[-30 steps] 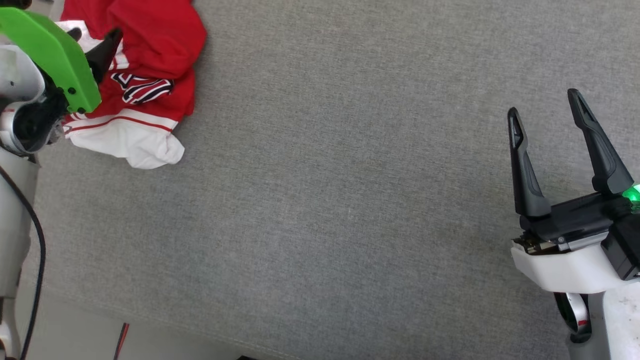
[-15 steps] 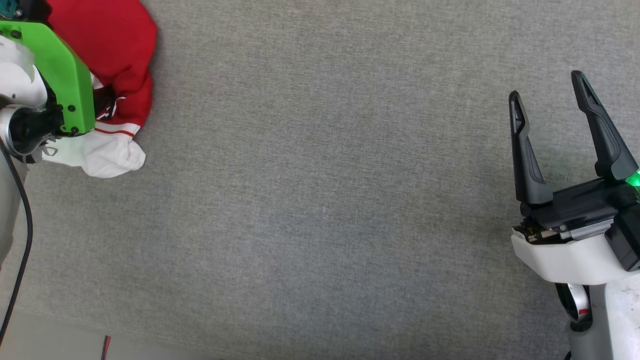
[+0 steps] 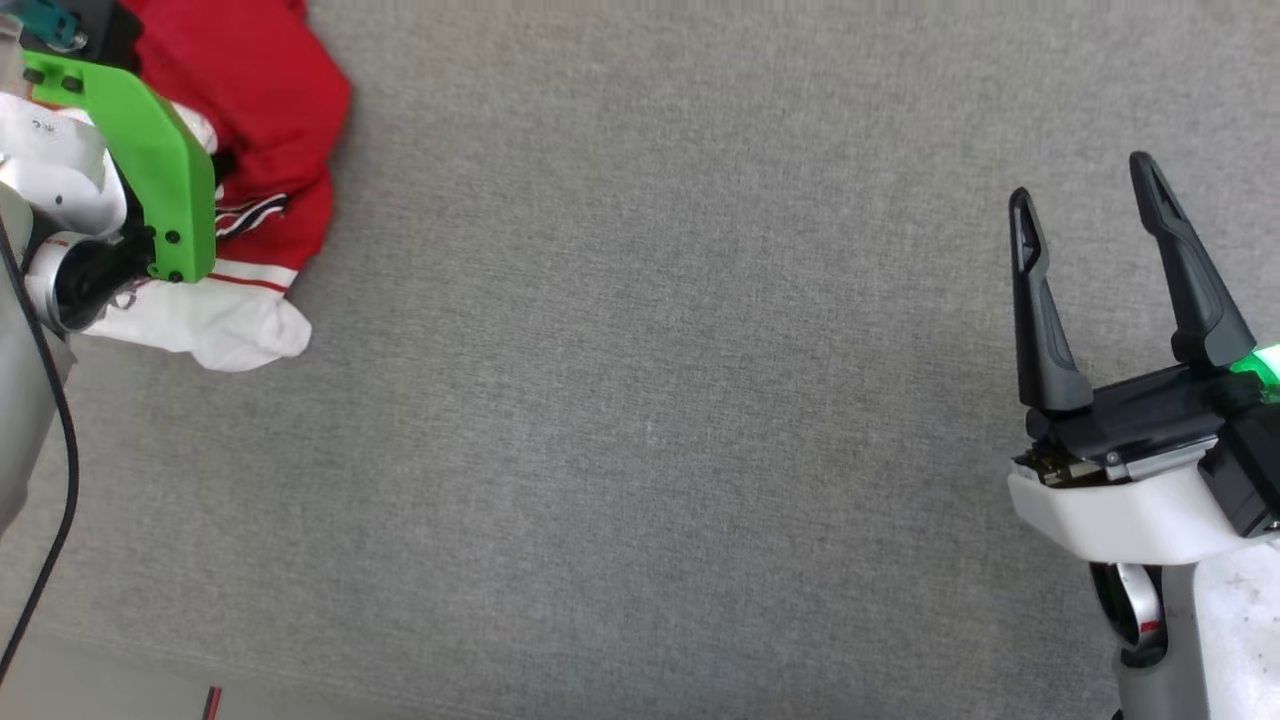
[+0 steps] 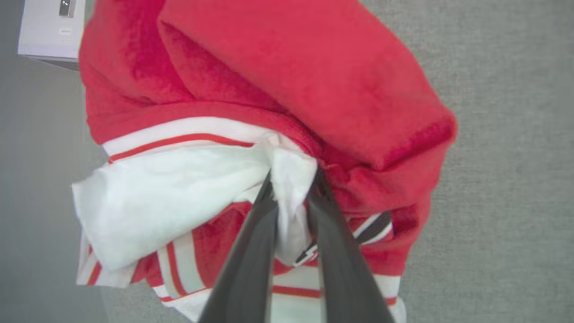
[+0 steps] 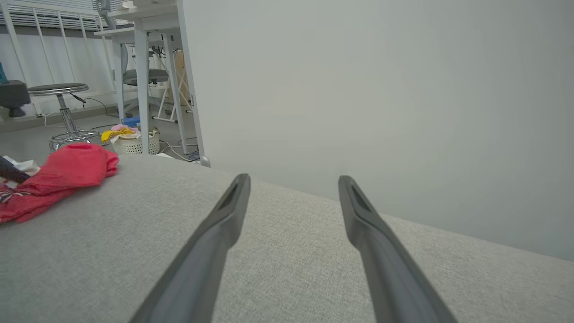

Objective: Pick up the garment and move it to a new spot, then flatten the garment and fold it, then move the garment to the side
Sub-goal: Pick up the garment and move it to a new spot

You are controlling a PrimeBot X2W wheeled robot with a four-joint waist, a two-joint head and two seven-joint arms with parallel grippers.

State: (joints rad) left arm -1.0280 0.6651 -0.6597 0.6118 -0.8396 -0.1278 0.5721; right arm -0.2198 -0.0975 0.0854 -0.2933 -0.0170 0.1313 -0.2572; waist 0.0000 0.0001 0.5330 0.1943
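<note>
Grey woven fabric covers the broad surface (image 3: pixel 650 400) that spreads across the head view; behind it in the right wrist view stands a pale wall (image 5: pixel 381 89). At the far left of that view, on the floor by a desk leg (image 5: pixel 142 80) and a stool (image 5: pixel 60 92), sits a white basket (image 5: pixel 134 146) holding yellow and pink cloths; what lies deeper in it cannot be made out.

The garment (image 3: pixel 260 90) lies bunched in the upper left corner of the head view, cut off by the top edge and partly covered by a green bracket (image 3: pixel 150 150) on the left arm. In the left wrist view the left gripper (image 4: pixel 291 179) is clenched on a white fold of the garment (image 4: pixel 314 67), the cloth squeezed between the two fingers. Only scraps of striped trim and black-and-white print show; the lettering is hidden in the folds. A white box (image 4: pixel 49 27) is cut off at that view's upper left.

The right gripper (image 3: pixel 1082 180) hovers at the lower right, fingers spread apart and holding nothing (image 5: pixel 292 178).
</note>
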